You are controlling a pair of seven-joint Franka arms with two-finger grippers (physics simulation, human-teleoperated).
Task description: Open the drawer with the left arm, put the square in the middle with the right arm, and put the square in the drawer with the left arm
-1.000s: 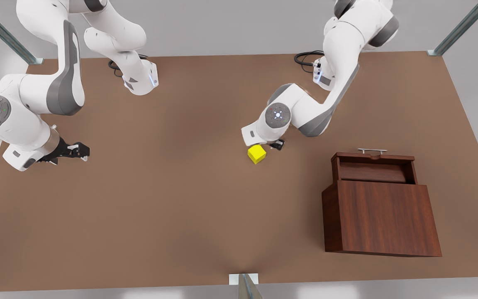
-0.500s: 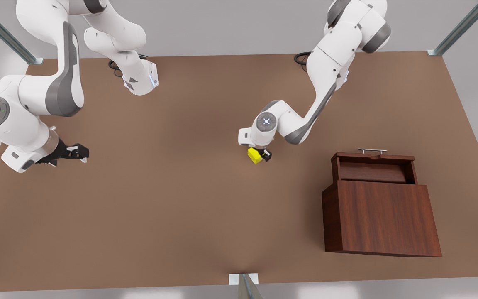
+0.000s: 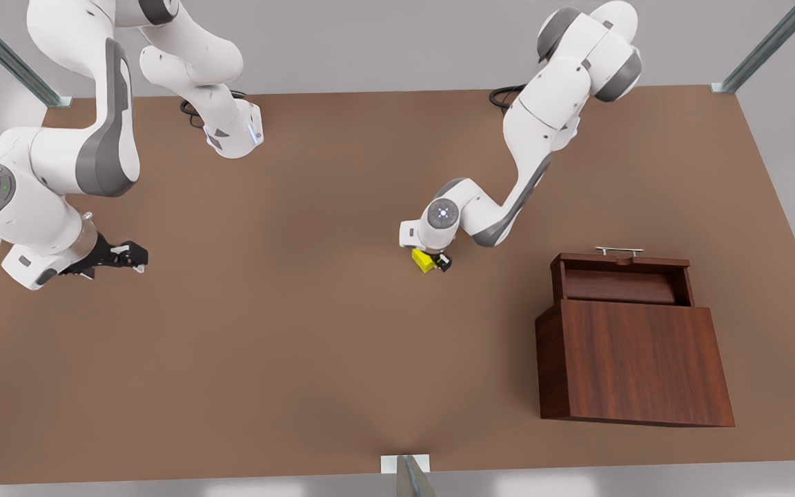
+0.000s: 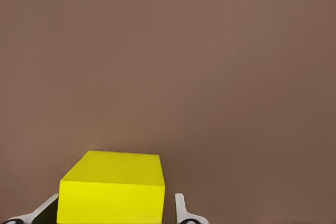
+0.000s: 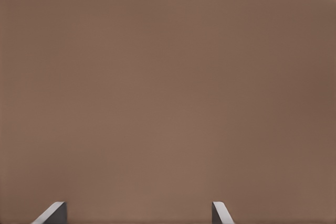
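I have the left pincer (image 3: 433, 261) down at the yellow cube (image 3: 423, 259) near the centre of the bench (image 3: 315, 331), and in the left wrist view the cube (image 4: 111, 192) sits between the two fingertips (image 4: 180, 209), one close on each side; I judge the fingers spread around it and not yet pressing, though contact at the lower edge is hard to read. The cube rests on the bare bench, well apart from the wooden box (image 3: 635, 359) at the front view's right, whose drawer (image 3: 622, 279) stands pulled out with its silver bar handle (image 3: 618, 250) facing the arms. My right pincer (image 3: 121, 255) waits low over the bench at the front view's left, fingers (image 5: 51, 213) parted with nothing between them. So the step in hand looks like the left arm's pick-up before the carry to the drawer. The risks I see: the cube appears turned a little against the finger line, so closing may twist it or catch a corner and squeeze it out sideways. If the fingers sit too low they could scrape the bench; too high, and the hold is shallow and may slip during the lift. On the carry, the drawer's raised front wall and handle could clip the cube if I come in low.
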